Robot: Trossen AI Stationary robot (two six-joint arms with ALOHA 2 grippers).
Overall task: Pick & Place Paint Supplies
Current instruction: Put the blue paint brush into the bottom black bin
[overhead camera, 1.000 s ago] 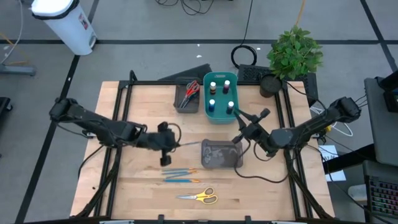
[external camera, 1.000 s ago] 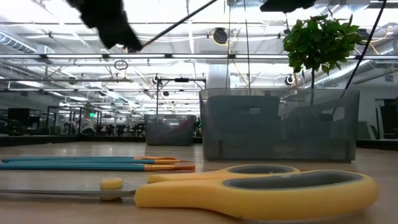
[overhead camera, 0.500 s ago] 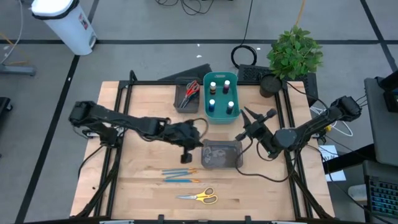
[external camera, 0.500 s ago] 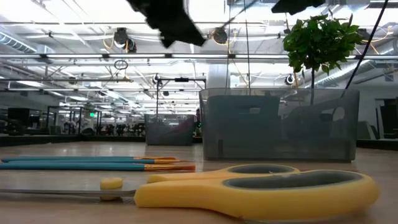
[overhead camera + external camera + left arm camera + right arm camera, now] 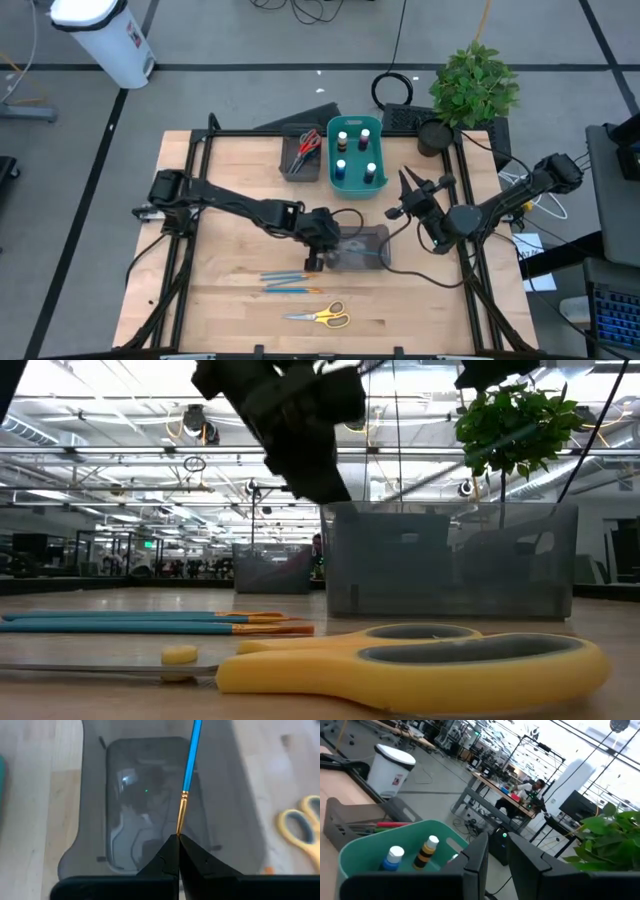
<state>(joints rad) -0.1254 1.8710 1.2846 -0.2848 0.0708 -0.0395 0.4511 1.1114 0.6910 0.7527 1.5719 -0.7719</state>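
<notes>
Low view puts yellow scissors nearest you, two brushes behind. Beyond, your left gripper is clamped on a brush over the grey tray. Farther, your right gripper hovers slightly parted, empty, near the bottles in the bin.

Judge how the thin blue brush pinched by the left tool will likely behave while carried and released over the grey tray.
The brush looks light and stiff. Pinched only at its tip by the left tool, it may pivot. Being round, it may roll inside the tray.

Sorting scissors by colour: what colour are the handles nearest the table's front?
Yellow scissors, clearest in the low view.
</notes>
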